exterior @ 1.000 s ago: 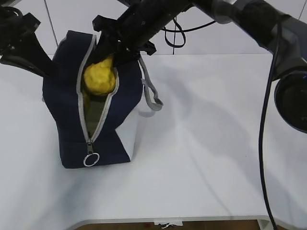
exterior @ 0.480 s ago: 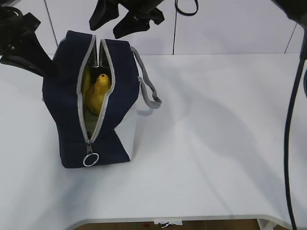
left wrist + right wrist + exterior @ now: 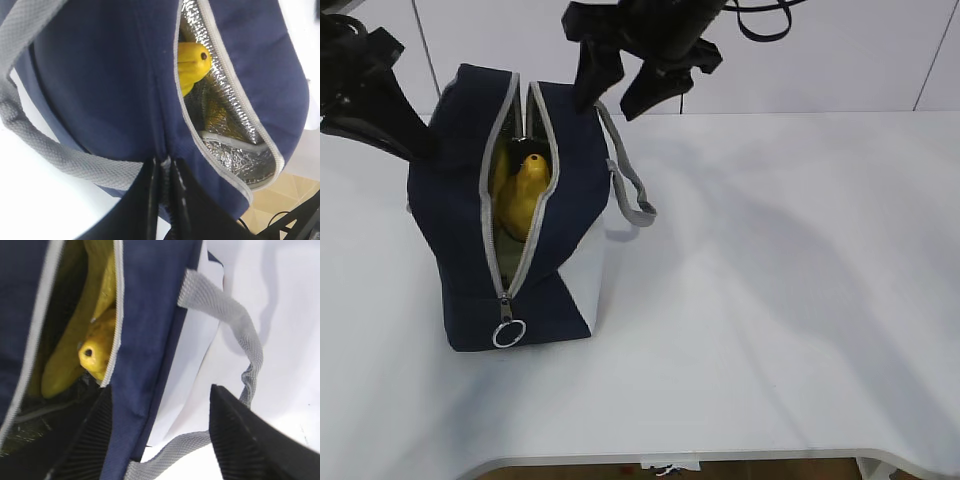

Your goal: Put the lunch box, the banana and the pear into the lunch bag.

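Note:
The navy lunch bag (image 3: pixel 455 200) stands at the left with its zipper open. The pear (image 3: pixel 527 188) sits inside it, neck up, with the banana (image 3: pixel 500 165) behind it. Both also show in the right wrist view, pear (image 3: pixel 97 347) and banana (image 3: pixel 60 370). The left wrist view shows the pear's tip (image 3: pixel 192 62) against the silver lining. My left gripper (image 3: pixel 165 167) is shut on the bag's fabric at its left end (image 3: pixel 415 152). My right gripper (image 3: pixel 620 92) hangs open and empty above the bag's right side (image 3: pixel 160 435). The lunch box is hidden.
The bag's grey handle (image 3: pixel 635 190) droops to the right, under my right gripper (image 3: pixel 235 315). The zipper's ring pull (image 3: pixel 508 333) hangs at the bag's near end. The white table (image 3: pixel 770 280) stretches right and forward of the bag.
A second ago my right gripper held the pear at the bag's mouth. The pear has dropped inside, and the open gripper has risen and shifted right. The left arm has not moved.

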### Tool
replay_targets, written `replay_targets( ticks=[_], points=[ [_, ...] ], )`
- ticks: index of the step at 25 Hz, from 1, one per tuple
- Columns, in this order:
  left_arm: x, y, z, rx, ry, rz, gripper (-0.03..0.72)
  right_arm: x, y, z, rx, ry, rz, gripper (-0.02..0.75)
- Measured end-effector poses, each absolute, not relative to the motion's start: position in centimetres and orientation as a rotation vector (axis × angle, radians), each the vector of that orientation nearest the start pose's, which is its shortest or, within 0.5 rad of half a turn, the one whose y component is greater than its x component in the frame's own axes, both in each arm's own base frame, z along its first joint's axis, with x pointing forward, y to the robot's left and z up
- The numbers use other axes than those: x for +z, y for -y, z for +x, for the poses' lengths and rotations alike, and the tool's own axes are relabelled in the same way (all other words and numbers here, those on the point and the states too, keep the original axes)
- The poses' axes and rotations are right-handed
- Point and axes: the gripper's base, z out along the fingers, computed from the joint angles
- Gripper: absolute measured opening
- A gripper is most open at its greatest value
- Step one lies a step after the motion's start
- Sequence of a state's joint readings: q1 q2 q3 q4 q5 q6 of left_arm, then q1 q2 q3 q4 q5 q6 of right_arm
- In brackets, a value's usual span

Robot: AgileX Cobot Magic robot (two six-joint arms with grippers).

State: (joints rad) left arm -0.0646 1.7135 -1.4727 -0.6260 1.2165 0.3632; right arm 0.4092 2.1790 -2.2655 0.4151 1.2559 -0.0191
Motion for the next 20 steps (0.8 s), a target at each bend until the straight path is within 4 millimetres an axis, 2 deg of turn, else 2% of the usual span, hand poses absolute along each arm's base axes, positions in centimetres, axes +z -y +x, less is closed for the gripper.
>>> replay_targets(
  ticks=[4, 8, 13, 15, 16, 18, 20],
  points=[
    [30.7, 7.2, 34.6, -0.809, -2.723, 0.363, 0.012, 31.2, -21.7, 42.0, 0.643, -2.674, -0.527, 0.476],
    [30.7, 7.2, 34.6, -0.809, -2.723, 0.363, 0.012, 30.6, -22.0, 42.1, 0.68, -2.686, -0.52, 0.476],
    [30.7, 7.3, 34.6, -0.811, -2.722, 0.362, 0.012, 28.8, -22.6, 42.7, 0.726, -2.725, -0.508, 0.474],
    [30.7, 7.3, 34.6, -0.814, -2.721, 0.362, 0.012, 28.2, -22.7, 42.9, 0.731, -2.738, -0.505, 0.451],
    [30.7, 7.3, 34.6, -0.816, -2.72, 0.361, 0.012, 28.1, -22.7, 42.9, 0.731, -2.74, -0.505, 0.417],
    [30.8, 7.3, 34.6, -0.821, -2.719, 0.359, 0.012, 28.1, -22.7, 42.9, 0.731, -2.74, -0.505, 0.294],
    [30.8, 7.4, 34.6, -0.838, -2.713, 0.353, 0.012, 28.1, -22.7, 42.9, 0.73, -2.739, -0.508, 0.143]
  ],
)
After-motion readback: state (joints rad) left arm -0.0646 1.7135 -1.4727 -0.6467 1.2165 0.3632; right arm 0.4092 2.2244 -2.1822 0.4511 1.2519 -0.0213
